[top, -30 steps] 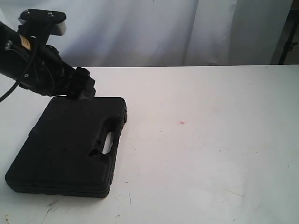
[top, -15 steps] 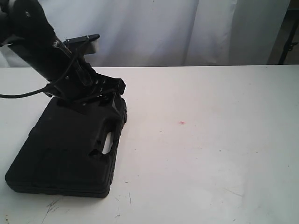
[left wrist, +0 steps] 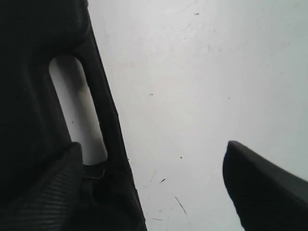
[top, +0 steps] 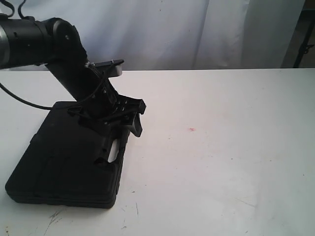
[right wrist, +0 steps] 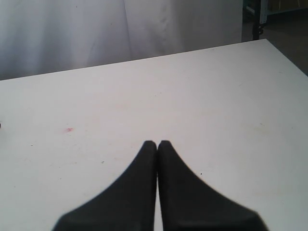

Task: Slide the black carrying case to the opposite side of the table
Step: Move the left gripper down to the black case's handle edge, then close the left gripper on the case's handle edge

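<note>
The black carrying case [top: 69, 157] lies flat on the left part of the white table [top: 221, 162], its handle slot [top: 113, 150] facing the middle. My left gripper [top: 135, 118] hangs open over the case's far handle-side corner. In the left wrist view the left gripper [left wrist: 151, 147] straddles the case's handle edge [left wrist: 108, 125]: one finger [left wrist: 43, 192] is over the case and the other finger [left wrist: 269, 192] over bare table. My right gripper [right wrist: 157, 143] is shut on nothing above the table [right wrist: 216, 96]; it does not show in the exterior view.
A small pink spot [top: 191, 129] marks the tabletop right of the case, also the pink spot [right wrist: 69, 129] in the right wrist view. A white curtain [top: 197, 29] hangs behind the far edge. Scuff marks [top: 54, 216] sit near the front left.
My left arm has swung from the case's back left across to its handle-side corner, and its gripper now shows open. The case has not moved.
</note>
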You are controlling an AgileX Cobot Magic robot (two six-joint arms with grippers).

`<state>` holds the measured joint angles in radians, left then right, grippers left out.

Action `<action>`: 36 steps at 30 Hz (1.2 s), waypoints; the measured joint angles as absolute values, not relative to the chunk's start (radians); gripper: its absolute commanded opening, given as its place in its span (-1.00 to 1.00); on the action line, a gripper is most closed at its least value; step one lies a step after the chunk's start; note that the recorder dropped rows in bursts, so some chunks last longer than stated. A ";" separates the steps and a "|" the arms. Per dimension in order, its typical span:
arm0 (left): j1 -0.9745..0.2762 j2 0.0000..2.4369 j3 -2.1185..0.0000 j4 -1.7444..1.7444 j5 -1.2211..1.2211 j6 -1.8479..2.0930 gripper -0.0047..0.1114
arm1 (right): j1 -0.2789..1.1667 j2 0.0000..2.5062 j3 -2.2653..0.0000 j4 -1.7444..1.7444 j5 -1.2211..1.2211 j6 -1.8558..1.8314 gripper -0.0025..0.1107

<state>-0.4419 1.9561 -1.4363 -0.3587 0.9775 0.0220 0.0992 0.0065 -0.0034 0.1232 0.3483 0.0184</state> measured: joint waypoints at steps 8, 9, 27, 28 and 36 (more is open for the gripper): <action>-0.442 2.014 -1.437 -0.359 0.972 0.026 0.37 | 0.099 0.007 -0.003 0.123 0.348 0.018 -0.96; -0.442 2.021 -1.437 -0.359 0.970 0.026 0.37 | 0.099 0.007 -0.003 0.123 0.348 0.018 -0.96; -0.457 2.109 -1.444 -0.380 0.925 0.052 0.37 | 0.099 0.007 -0.003 0.123 0.350 0.018 -0.96; -0.463 2.118 -1.446 -0.380 0.925 0.052 0.37 | 0.099 0.007 -0.003 0.123 0.350 0.018 -0.96; -0.491 2.153 -1.495 -0.357 0.936 0.037 0.37 | 0.099 0.007 -0.003 0.123 0.350 0.018 -0.96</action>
